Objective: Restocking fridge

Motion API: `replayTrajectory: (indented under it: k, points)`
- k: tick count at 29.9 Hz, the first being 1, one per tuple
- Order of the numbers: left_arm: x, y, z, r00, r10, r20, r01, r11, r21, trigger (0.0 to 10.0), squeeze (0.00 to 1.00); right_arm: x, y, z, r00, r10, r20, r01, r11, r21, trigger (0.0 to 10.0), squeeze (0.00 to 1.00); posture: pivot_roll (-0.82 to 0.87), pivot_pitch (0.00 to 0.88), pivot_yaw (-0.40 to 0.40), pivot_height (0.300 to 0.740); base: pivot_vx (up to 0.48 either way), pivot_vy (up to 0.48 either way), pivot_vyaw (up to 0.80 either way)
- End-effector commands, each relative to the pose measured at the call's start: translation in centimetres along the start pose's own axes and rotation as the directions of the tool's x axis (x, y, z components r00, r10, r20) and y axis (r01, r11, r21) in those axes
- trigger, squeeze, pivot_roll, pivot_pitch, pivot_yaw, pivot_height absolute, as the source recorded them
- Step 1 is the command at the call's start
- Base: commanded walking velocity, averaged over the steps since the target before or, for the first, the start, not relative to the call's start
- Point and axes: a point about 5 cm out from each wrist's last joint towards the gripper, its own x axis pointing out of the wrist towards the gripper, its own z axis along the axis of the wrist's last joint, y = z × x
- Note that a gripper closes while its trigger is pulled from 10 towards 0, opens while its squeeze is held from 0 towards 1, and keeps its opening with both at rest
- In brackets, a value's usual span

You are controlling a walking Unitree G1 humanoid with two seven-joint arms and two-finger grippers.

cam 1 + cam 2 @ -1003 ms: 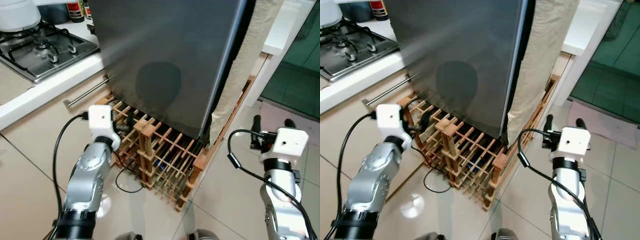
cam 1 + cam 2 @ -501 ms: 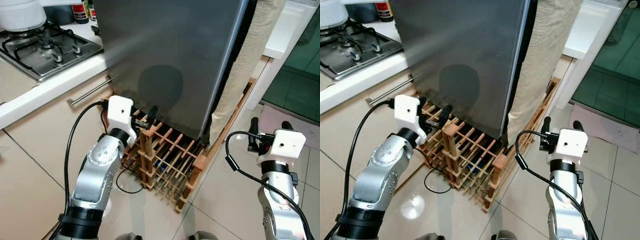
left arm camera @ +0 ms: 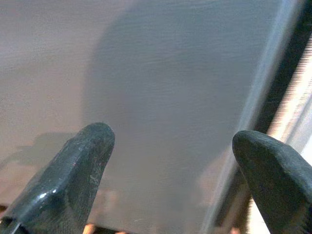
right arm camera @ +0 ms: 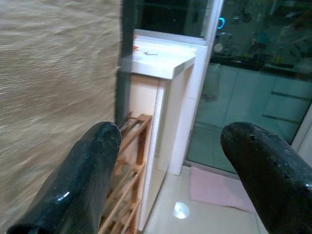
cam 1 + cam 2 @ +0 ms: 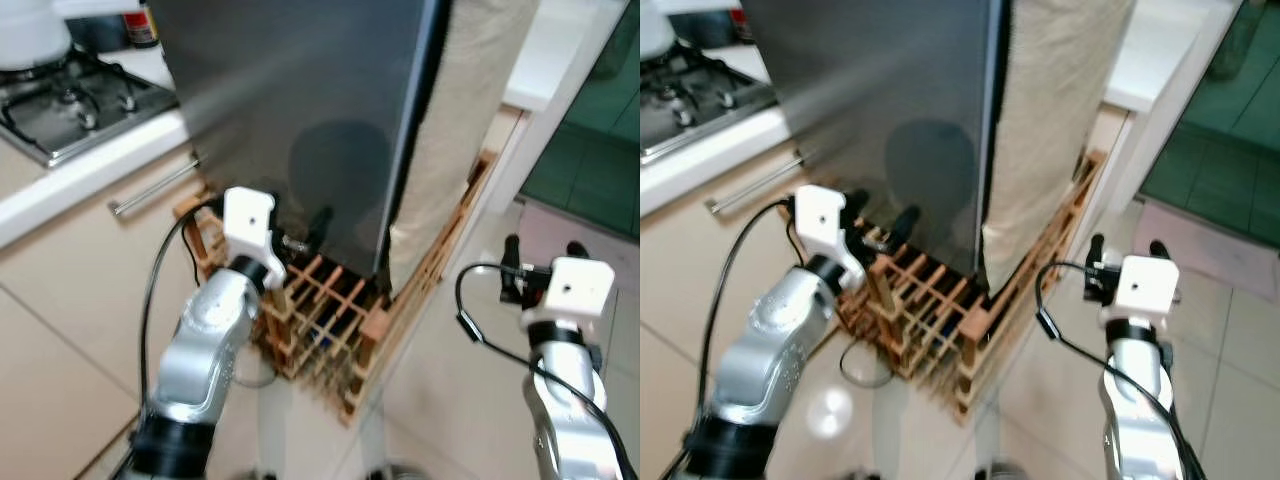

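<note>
while facing the dark grey fridge door [image 5: 300, 110], standing shut, front filling the upper middle of the head views. left gripper [image 5: 300, 228] reaching fwd, raised just in front of the door's lower part, above the wooden wine rack [image 5: 330, 310]; fingers spread apart w/ nothing between them, wrist cam showing both black fingertips [image 3: 78, 161] close to the brushed metal, door edge w/ dark gap off to one side. can't tell if tips are touching the door. right gripper [image 5: 541, 255] hovering on the robot's right, over the pale tile floor [image 5: 450, 380], well apart from the fridge; fingers likewise wide apart, empty, wrist cam looking past them at a beige textured cloth [image 4: 53, 83] and a white counter end [image 4: 165, 58]. beige cloth [image 5: 455, 130] hanging down the fridge's right side, reaching to the rack. wine rack sitting on the floor at the fridge's foot, sticking out toward the robot. gas hob [image 5: 70, 110] lying on the white counter to the left, a long bar handle [image 5: 150, 190] on the cabinet front below it. green-tinted glass door [image 5: 590, 140] and a pink mat [image 5: 580, 230] lying far right. black cables trailing from both wrists.
</note>
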Motion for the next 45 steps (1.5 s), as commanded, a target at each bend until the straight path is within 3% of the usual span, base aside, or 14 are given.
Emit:
replayTrajectory:
  k: [1, 5, 17, 31, 40, 45]
  points:
    - [-0.1, 0.5, 0.4, 1.000, 0.008, 0.015, -0.008, 1.000, 0.013, 10.0, 0.00, 0.1, 0.4, 0.0, 1.000, 0.015, -0.009, -0.015, 1.000, 0.014, 10.0, 0.00, -0.17, 0.000, 0.029, 0.727, 0.000, -0.480, 0.00]
    - [0.1, 0.6, 0.6, 1.000, 0.014, 0.022, -0.014, 1.000, 0.023, 10.0, 0.00, 0.2, 0.5, 0.0, 1.000, 0.020, -0.010, -0.020, 1.000, 0.015, 10.0, 0.00, -0.17, 0.000, 0.030, 0.727, 0.000, -0.459, 0.00]
    - [0.8, 0.7, 0.8, 0.999, 0.037, 0.027, -0.038, 0.999, 0.035, 10.0, 0.00, 0.1, 0.2, -0.2, 1.000, 0.023, -0.020, -0.022, 1.000, 0.006, 10.0, 0.00, -0.18, 0.000, 0.032, 0.727, 0.000, 0.000, 0.00]
    - [1.8, 0.5, 1.5, 0.998, 0.046, 0.051, -0.046, 0.999, -0.006, 10.0, 0.00, 0.1, 0.2, -0.3, 0.999, 0.031, -0.027, -0.031, 1.000, 0.001, 10.0, 0.00, -0.18, 0.000, 0.033, 0.727, 0.050, -0.181, 0.00]
    - [2.4, -0.9, 2.2, 0.997, -0.032, 0.067, 0.033, 0.999, -0.009, 10.0, 0.00, 0.0, 0.1, -0.5, 0.999, 0.032, -0.035, -0.032, 0.999, -0.003, 10.0, 0.00, -0.19, 0.000, 0.036, 0.727, 0.000, 0.000, 0.00]
    - [3.6, -1.9, 2.5, 0.995, -0.083, 0.052, 0.085, 0.996, -0.037, 10.0, 0.00, -0.1, 0.2, -0.6, 0.998, 0.038, -0.040, -0.038, 0.999, -0.006, 10.0, 0.00, -0.19, 0.000, 0.036, 0.727, 0.000, 0.000, 0.00]
